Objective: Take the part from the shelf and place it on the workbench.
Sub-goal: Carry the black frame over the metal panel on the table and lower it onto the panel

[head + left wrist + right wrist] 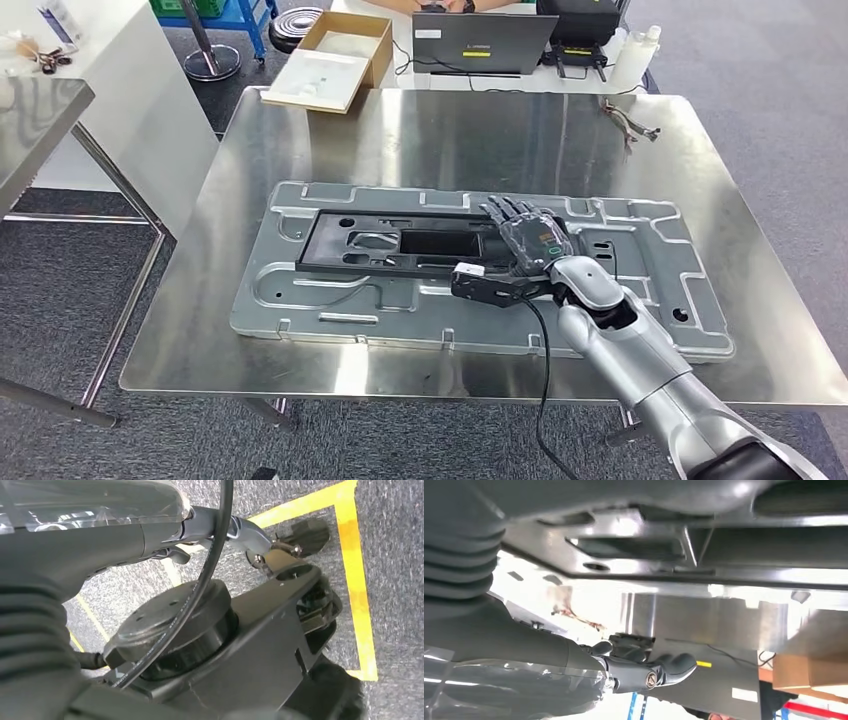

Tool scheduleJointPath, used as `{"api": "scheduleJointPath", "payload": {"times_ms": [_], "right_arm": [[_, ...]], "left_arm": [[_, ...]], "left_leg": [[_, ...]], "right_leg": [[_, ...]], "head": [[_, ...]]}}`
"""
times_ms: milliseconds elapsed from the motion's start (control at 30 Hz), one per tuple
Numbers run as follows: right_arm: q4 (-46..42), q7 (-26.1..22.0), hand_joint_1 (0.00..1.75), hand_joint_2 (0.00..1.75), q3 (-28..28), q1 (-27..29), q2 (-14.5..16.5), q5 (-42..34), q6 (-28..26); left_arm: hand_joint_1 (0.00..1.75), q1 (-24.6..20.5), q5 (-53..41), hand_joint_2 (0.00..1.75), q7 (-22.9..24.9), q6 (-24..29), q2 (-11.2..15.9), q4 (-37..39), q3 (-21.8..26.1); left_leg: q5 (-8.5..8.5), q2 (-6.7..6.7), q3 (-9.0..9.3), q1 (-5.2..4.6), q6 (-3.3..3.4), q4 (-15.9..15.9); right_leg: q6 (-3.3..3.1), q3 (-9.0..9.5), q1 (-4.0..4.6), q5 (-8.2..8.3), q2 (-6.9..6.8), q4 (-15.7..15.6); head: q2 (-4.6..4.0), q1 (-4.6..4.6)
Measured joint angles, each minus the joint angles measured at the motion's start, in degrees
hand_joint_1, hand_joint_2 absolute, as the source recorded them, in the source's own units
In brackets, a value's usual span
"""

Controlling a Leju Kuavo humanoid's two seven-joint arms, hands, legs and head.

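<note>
Black part (400,243) lies flat on the grey panel (300,300), roughly centre of it, long side running across the tabletop (450,130). It's a flat frame with a rectangular cutout in the middle and smaller holes toward its left end. Right hand (525,238) is palm-down over the part's right end, fingers (505,210) straight and slightly spread, lying on or just above the surface; can't tell if there's real contact, nothing is pinched. Thumb (676,664) in the right wrist view sticks out free, gripping nothing, with the part's top face close by. Silver right arm (640,350) comes in from the lower right, a black cable (545,380) hanging off the wrist. Left hand (90,535) hangs low by the robot's body over grey carpet (390,540) with yellow floor tape (357,580); its fingers are in frame, extended. Panel covers less than half of the steel tabletop, front edge near the robot's side. Past the far edge: a laptop (485,42), an open cardboard box (335,62), a white bottle (635,55), a small bundle of wires (632,122) on the tabletop's far right corner. A second steel table (35,120) stands off to the left.
</note>
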Motion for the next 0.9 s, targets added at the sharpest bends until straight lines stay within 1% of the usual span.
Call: {"api": "scheduleJointPath", "payload": {"times_ms": [33, 67, 100, 133, 167, 200, 233, 267, 300, 333, 367, 400, 433, 467, 500, 533, 567, 600, 633, 667, 700, 733, 767, 800, 833, 867, 900], "right_arm": [[-0.19, -0.07, 0.0, 0.0, 0.03, 0.2, 0.16, -0.14, 0.0], [-0.43, -0.21, 0.0, 0.0, 0.07, 0.35, 0.31, -0.26, -0.03], [-0.76, -0.38, 0.0, 0.0, 0.11, 0.39, 0.42, -0.35, -0.1], [-1.14, -0.58, 0.0, 0.0, 0.2, 0.3, 0.48, -0.39, -0.15], [-1.51, -0.73, 0.0, 0.0, 0.39, 0.15, 0.53, -0.39, -0.17], [-1.95, -0.85, 0.0, 0.0, 0.67, 0.03, 0.56, -0.39, -0.16], [-2.38, -0.92, 0.0, 0.0, 1.0, -0.07, 0.57, -0.39, -0.12], [-2.82, -0.97, 0.0, 0.0, 1.36, -0.12, 0.59, -0.4, -0.05], [-3.25, -1.02, 0.0, 0.0, 1.71, -0.14, 0.57, -0.43, 0.02], [-3.57, -1.04, 0.0, 0.0, 2.05, -0.22, 0.54, -0.48, 0.06], [-3.81, -1.1, 0.0, 0.0, 2.4, -0.26, 0.5, -0.56, 0.07], [-4.02, -1.17, 0.0, 0.0, 2.73, -0.31, 0.42, -0.66, 0.05], [-4.26, -1.24, 0.0, 0.0, 3.07, -0.35, 0.28, -0.79, 0.03], [-4.56, -1.28, 0.0, 0.0, 3.42, -0.34, 0.1, -0.91, 0.01], [-4.99, -1.26, 0.0, 0.0, 3.8, -0.32, -0.11, -1.04, 0.02], [-5.5, -1.18, 0.0, 0.0, 4.21, -0.29, -0.28, -1.17, 0.04], [-6.05, -1.1, 0.0, 0.0, 4.57, -0.26, -0.37, -1.28, 0.06], [-6.66, -1.03, 0.0, 0.0, 4.9, -0.25, -0.42, -1.37, 0.08], [-7.26, -0.96, 0.0, 0.0, 5.15, -0.25, -0.42, -1.43, 0.09], [-7.86, -0.91, 0.0, 0.0, 5.36, -0.27, -0.42, -1.44, 0.09], [-8.41, -0.85, 0.0, 0.0, 5.53, -0.33, -0.45, -1.44, 0.09], [-8.86, -0.77, 0.0, 0.0, 5.68, -0.39, -0.49, -1.44, 0.09], [-9.23, -0.72, 0.0, 0.0, 5.83, -0.43, -0.52, -1.44, 0.1], [-9.53, -0.68, 0.0, 0.0, 5.99, -0.46, -0.55, -1.45, 0.12], [-9.78, -0.66, 0.0, 0.0, 6.15, -0.46, -0.55, -1.45, 0.14], [-9.97, -0.65, 0.0, 0.0, 6.29, -0.49, -0.55, -1.45, 0.15], [-10.11, -0.63, 0.0, 0.0, 6.39, -0.53, -0.55, -1.45, 0.16]], "left_arm": [[0.0, 0.03, 0.1, 0.0, -0.04, -0.02, 0.03, 0.0, -0.04], [0.0, 0.06, 0.22, 0.0, -0.12, -0.08, 0.04, 0.0, -0.13], [0.0, 0.08, 0.35, 0.0, -0.27, -0.18, 0.05, 0.0, -0.25], [0.0, 0.08, 0.49, 0.0, -0.46, -0.33, 0.05, 0.01, -0.36], [0.0, 0.06, 0.61, 0.0, -0.67, -0.46, 0.2, 0.06, -0.43], [0.0, 0.04, 0.77, 0.0, -0.89, -0.63, 0.3, 0.1, -0.54], [0.0, 0.0, 0.91, 0.0, -1.08, -0.76, 0.4, 0.15, -0.67], [0.0, -0.01, 1.04, 0.0, -1.21, -0.84, 0.49, 0.2, -0.83], [0.0, 0.02, 1.14, 0.0, -1.3, -0.91, 0.45, 0.21, -1.02], [0.0, 0.08, 1.17, 0.0, -1.35, -0.9, 0.47, 0.26, -1.18], [0.0, 0.14, 1.22, 0.0, -1.4, -0.91, 0.49, 0.34, -1.29], [0.0, 0.18, 1.28, 0.0, -1.48, -0.92, 0.5, 0.43, -1.38], [0.0, 0.15, 1.41, 0.0, -1.54, -0.93, 0.5, 0.52, -1.45], [0.0, 0.08, 1.56, 0.0, -1.59, -0.9, 0.5, 0.57, -1.48], [0.0, -0.01, 1.76, 0.0, -1.58, -0.81, 0.5, 0.59, -1.51], [0.0, -0.08, 1.97, 0.0, -1.48, -0.68, 0.51, 0.59, -1.52], [0.0, -0.13, 2.11, 0.0, -1.35, -0.49, 0.51, 0.59, -1.54], [0.0, -0.15, 2.25, 0.0, -1.22, -0.29, 0.51, 0.59, -1.57], [0.0, -0.18, 2.3, 0.0, -1.13, -0.11, 0.51, 0.57, -1.61], [0.0, -0.25, 2.33, 0.0, -1.1, 0.04, 0.58, 0.55, -1.66], [0.0, -0.33, 2.34, 0.0, -1.09, 0.15, 0.64, 0.51, -1.71], [0.0, -0.42, 2.35, 0.0, -1.08, 0.2, 0.71, 0.48, -1.76], [0.0, -0.48, 2.35, 0.0, -1.07, 0.22, 0.78, 0.45, -1.81], [0.0, -0.5, 2.36, 0.0, -1.05, 0.22, 0.77, 0.41, -1.86], [0.0, -0.49, 2.36, 0.0, -1.05, 0.22, 0.76, 0.39, -1.92], [0.0, -0.49, 2.37, 0.0, -1.04, 0.2, 0.76, 0.37, -2.02], [0.0, -0.49, 2.37, 0.0, -1.03, 0.18, 0.75, 0.34, -2.11]], "left_leg": [[0.05, 0.03, -0.11, 0.14, -0.17, 0.08], [0.09, 0.04, -0.31, 0.38, -0.47, 0.28], [0.09, 0.04, -0.62, 0.74, -0.93, 0.64], [0.01, 0.04, -1.03, 1.11, -1.55, 1.23], [-0.04, -0.03, -1.48, 1.36, -2.24, 1.78], [-0.08, -0.12, -1.86, 1.46, -2.94, 2.31], [0.0, -0.25, -2.17, 1.45, -3.57, 2.77], [0.25, -0.41, -2.35, 1.42, -4.11, 2.84], [0.55, -0.51, -2.47, 1.5, -4.58, 2.84], [0.58, -0.56, -2.68, 1.68, -4.91, 2.9], [-0.2, -0.53, -3.06, 1.81, -5.05, 3.42], [-2.01, -0.46, -3.76, 1.83, -4.98, 5.12], [-4.72, -0.39, -4.78, 1.7, -4.75, 8.11], [-7.75, -0.36, -5.96, 1.4, -4.43, 12.05], [-10.25, -0.37, -6.93, 1.05, -4.11, 16.1], [-11.69, -0.38, -7.31, 0.68, -3.74, 19.1], [-11.98, -0.39, -6.78, 0.27, -3.23, 20.32], [-11.27, -0.41, -5.16, -0.19, -2.54, 19.35], [-10.12, -0.45, -2.53, -0.76, -1.61, 16.41], [-9.5, -0.49, 0.52, -1.4, -0.46, 12.33], [-9.11, -0.48, 3.23, -1.9, 0.33, 8.51], [-9.02, -0.47, 5.0, -2.3, 0.82, 5.71], [-9.12, -0.43, 5.78, -2.57, 1.01, 4.15], [-8.66, -0.4, 5.85, -2.68, 0.83, 3.56], [-7.97, -0.32, 5.76, -2.57, 0.85, 2.94], [-7.18, -0.18, 5.67, -2.44, 0.99, 2.25], [-6.26, -0.03, 5.39, -2.22, 1.19, 1.62]], "right_leg": [[0.4, -0.92, -0.39, -0.25, -0.02, 1.92], [0.89, -0.9, -0.86, 0.62, -0.07, 1.85], [1.48, 0.18, -1.4, 2.39, -0.18, -0.33], [2.23, 1.94, -1.97, 4.14, -0.31, -3.98], [2.72, 3.46, -2.17, 5.48, -0.22, -6.85], [2.68, 4.28, -2.23, 6.33, -0.01, -8.63], [2.22, 4.4, -2.15, 6.37, 0.25, -9.2], [1.41, 3.88, -1.85, 6.38, 0.55, -8.54], [0.51, 3.35, -1.83, 6.48, 0.62, -8.31], [-0.21, 2.96, -1.8, 6.58, 0.56, -8.27], [-0.86, 2.49, -1.68, 6.97, 0.51, -8.18], [-1.5, 2.0, -1.56, 7.44, 0.43, -8.19], [-2.02, 1.45, -1.33, 7.92, 0.35, -8.22], [-2.41, 0.87, -0.98, 8.4, 0.27, -8.22], [-2.73, 0.24, -0.57, 8.88, 0.19, -8.21], [-2.99, -0.39, -0.11, 9.35, 0.11, -8.21], [-3.2, -0.98, 0.36, 9.81, 0.07, -8.2], [-3.37, -1.51, 0.82, 10.25, 0.07, -8.19], [-3.5, -1.94, 1.19, 10.66, 0.08, -8.19], [-3.56, -2.26, 1.47, 11.06, 0.09, -8.19], [-3.52, -2.48, 1.65, 11.44, 0.07, -8.23], [-3.35, -2.58, 1.68, 11.83, -0.01, -8.31], [-3.06, -2.62, 1.6, 12.25, -0.09, -8.47], [-2.73, -2.6, 1.5, 12.72, -0.16, -8.74], [-2.38, -2.61, 1.43, 13.05, -0.2, -8.94], [-2.06, -2.8, 1.43, 12.64, -0.17, -8.82], [-1.78, -3.22, 1.45, 11.25, -0.12, -7.94]], "head": [[0.0, -0.01], [0.0, 0.0], [0.0, 0.0], [0.0, 0.0], [0.0, 0.01], [0.0, 0.01], [0.0, 0.0], [0.0, -0.01], [0.0, -0.01], [0.0, -0.02], [0.0, -0.02], [0.0, -0.02], [0.0, -0.02], [0.0, -0.02], [0.0, -0.02], [0.0, -0.02], [0.0, -0.02], [0.0, -0.02], [0.0, -0.02], [0.0, -0.01], [0.0, -0.01], [0.0, -0.01], [0.0, -0.01], [0.0, -0.01], [0.0, -0.02], [0.0, -0.01], [0.0, -0.01]]}}
